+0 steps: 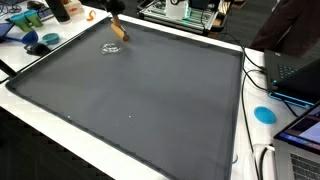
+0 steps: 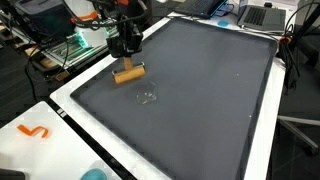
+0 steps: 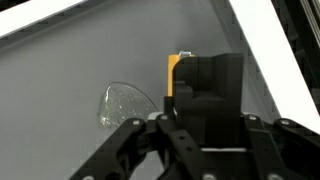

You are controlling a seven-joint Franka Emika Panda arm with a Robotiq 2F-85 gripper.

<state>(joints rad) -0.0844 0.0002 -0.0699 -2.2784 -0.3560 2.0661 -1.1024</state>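
My gripper hangs over the far edge of a large dark grey mat and is shut on a small wooden roller with a handle. The roller hangs clearly above the mat. In the wrist view the roller shows only as a yellow edge beside my black gripper. A small whitish, glittery patch lies on the mat below, near the roller. It also shows in the wrist view and in an exterior view, close to the gripper and roller.
The mat lies on a white table. A blue round disc and a laptop sit beside one edge. An orange squiggle lies on a separate white table. Clutter and cables stand behind the mat.
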